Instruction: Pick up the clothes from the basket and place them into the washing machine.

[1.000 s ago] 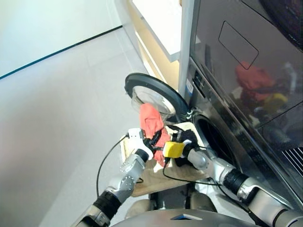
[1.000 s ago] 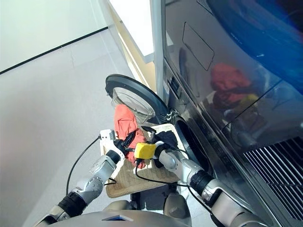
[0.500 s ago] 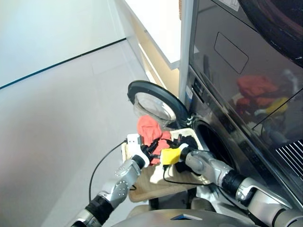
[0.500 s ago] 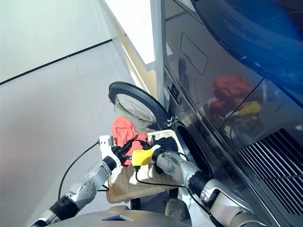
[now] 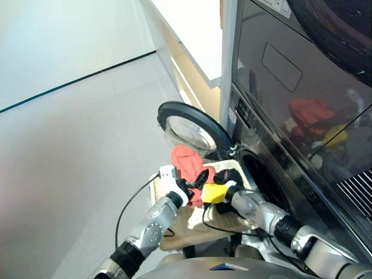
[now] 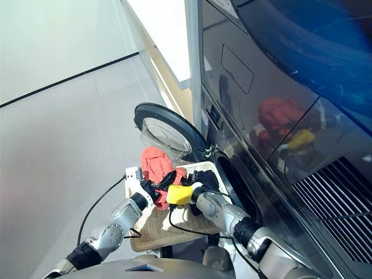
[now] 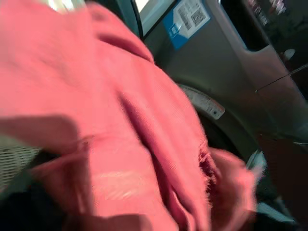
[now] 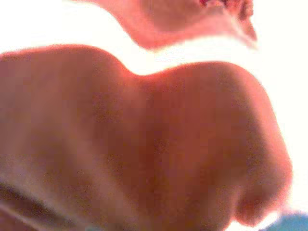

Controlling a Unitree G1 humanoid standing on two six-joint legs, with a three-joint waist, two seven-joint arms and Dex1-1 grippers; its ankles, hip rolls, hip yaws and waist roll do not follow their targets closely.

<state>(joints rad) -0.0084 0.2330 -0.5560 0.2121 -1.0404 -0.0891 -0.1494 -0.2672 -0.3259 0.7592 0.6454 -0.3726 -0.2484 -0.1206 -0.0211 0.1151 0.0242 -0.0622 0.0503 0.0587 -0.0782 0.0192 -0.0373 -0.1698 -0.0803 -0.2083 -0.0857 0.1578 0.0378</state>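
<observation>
Both tools [image 5: 195, 187] apparently grip the red-orange garment [image 5: 185, 161] above the basket [image 5: 177, 229], over pale floor [image 5: 70, 151].

red-orange garment [image 5: 187, 163], cream woven basket [image 5: 174, 229], glossy dark grey washing machine [image 5: 302, 192]

head pair: down over arms, shared washing machine [image 5: 273, 145] | wrists: pressed against red-orange garment [image 7: 144, 134] (covering much of both)

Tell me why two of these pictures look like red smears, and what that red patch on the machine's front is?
Both wrist views sit close against the red-orange fabric garment, so it covers much of them; the right wrist view is also washed out white. In the eye views, the dark grey glossy washing machine mirrors the garment as a red reflection.
</observation>
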